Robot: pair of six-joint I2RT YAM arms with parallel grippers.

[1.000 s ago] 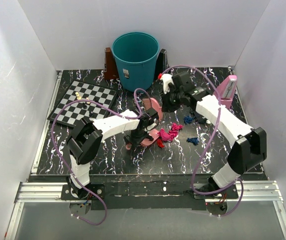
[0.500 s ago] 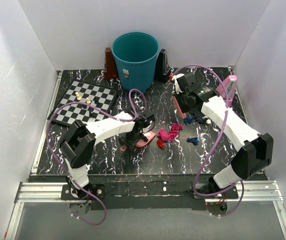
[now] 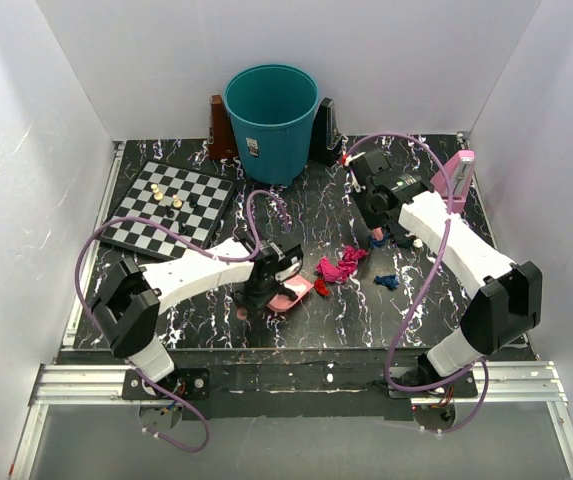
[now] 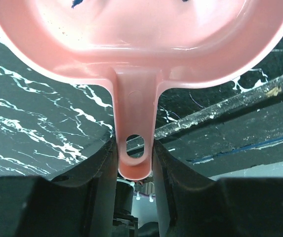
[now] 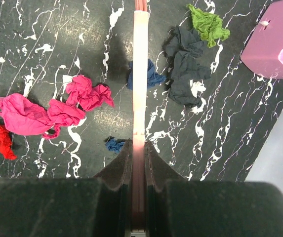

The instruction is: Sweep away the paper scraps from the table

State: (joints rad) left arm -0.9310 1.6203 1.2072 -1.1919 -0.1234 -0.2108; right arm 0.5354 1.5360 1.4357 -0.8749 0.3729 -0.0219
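Top view: left claw [image 3: 266, 287] is clamped on the handle of a pink dustpan [image 3: 292, 293], which is held a little above the desk [image 3: 196, 315] at front centre. Paper scraps [image 3: 340, 266] are heaped just right of the pan, with a few blue ones further right. Right claw [image 3: 378, 232] is closed on a thin pink tool [image 3: 378, 240], held down behind the heap. A teal bin [image 3: 271, 105] is seen at the back, a chessboard [image 3: 166, 207] back left

Left wrist: the dustpan [image 4: 146, 44] handle is pinched between both fingers; dark blue specks are seen inside the pan at the top edge

Right wrist: the tool [image 5: 141, 74] is gripped edge-on between nearly closed fingers. Pink and red scraps are spread on its left, one blue scrap sits against it, dark blue and green ones lie on its right near a pink box [image 5: 274, 44]
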